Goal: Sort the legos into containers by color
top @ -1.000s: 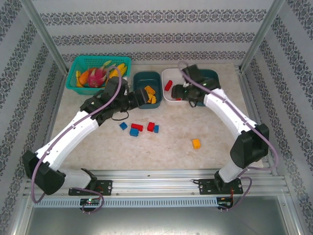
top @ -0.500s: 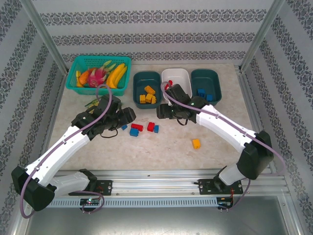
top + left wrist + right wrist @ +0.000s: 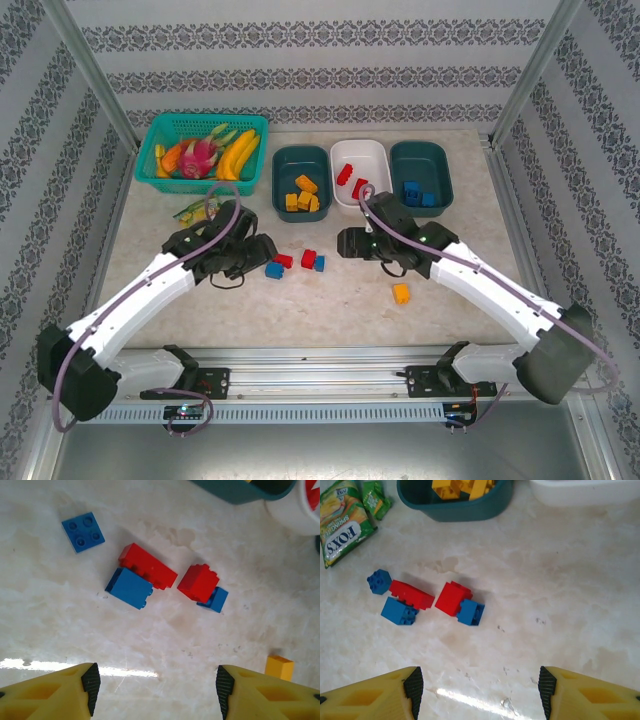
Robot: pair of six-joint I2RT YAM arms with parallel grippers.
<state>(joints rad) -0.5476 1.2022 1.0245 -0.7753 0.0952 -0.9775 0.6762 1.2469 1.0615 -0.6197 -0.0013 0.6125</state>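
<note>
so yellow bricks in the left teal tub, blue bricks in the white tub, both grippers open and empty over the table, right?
One thing off: the white tub holds red bricks, not blue, as the top view shows. The rest stands: yellow bricks in the left teal tub, left gripper and right gripper open and empty over the table.

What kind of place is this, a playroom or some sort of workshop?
Probably a robot test booth: two arms bolted to a metal rail, a tabletop boxed in by wallpapered panels and metal posts, toy bricks and tubs laid out.
</note>
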